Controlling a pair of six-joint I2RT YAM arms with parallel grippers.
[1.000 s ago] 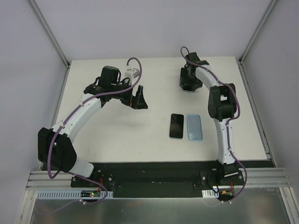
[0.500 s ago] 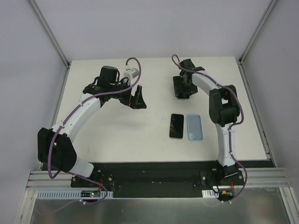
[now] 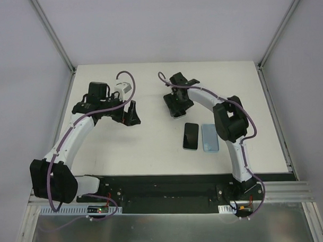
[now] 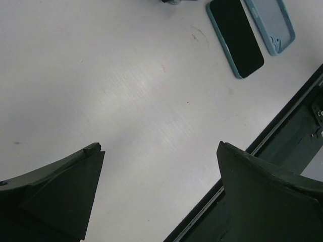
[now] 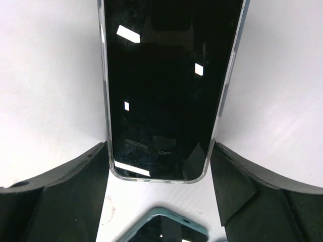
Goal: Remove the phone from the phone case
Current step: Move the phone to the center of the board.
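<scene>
**Right gripper** [image 5: 159,151]: clamped across the long edges of a phone [image 5: 166,75] near the middle of the table [image 3: 152,148]. It sits just behind a teal-rimmed handset [image 3: 190,136] and an empty pale blue case [image 3: 210,137], which lie side by side.

**Left gripper** [image 4: 159,146]: released, nothing between the fingers.

**Assessment:** the phone is rigid, glass-faced, slick and breakable, so an edge grip suits it. Its thin pale rim may be a clear case — if so, it should flex and peel off from a corner.

**Markings:** no brand or writing legible — the screen is dark.
</scene>
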